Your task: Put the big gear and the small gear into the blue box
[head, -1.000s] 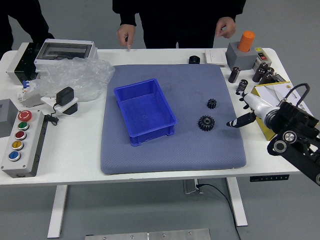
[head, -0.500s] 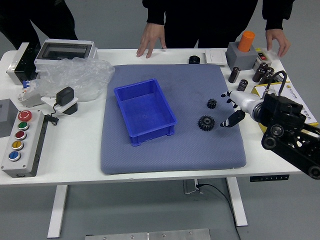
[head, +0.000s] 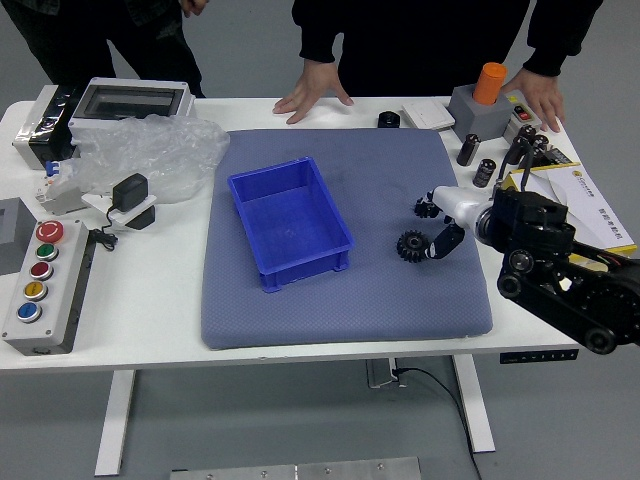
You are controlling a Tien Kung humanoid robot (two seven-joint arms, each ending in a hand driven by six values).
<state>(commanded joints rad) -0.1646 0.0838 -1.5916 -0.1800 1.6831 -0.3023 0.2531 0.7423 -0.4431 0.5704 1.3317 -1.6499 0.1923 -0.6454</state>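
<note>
In the head view, neither placement is done: the big gear [head: 411,246] and small gear [head: 425,210] are seen right of centre, outside the blue box [head: 310,268]. The right hand [head: 463,208] is held open beside them, nothing gripped (the small gear is partly covered).

This is a lab or a test workshop rather than a home. A plain white worktop [head: 150,300] stands on straight pale legs [head: 115,420] over a bare grey floor [head: 260,420]. On its left side sits a control box [head: 58,300] with a row of coloured push buttons; at the far right is a grey block with an orange cylinder [head: 490,84]. A black robot arm [head: 560,275] reaches in from the right, and people in dark clothes stand along the far side.
</note>
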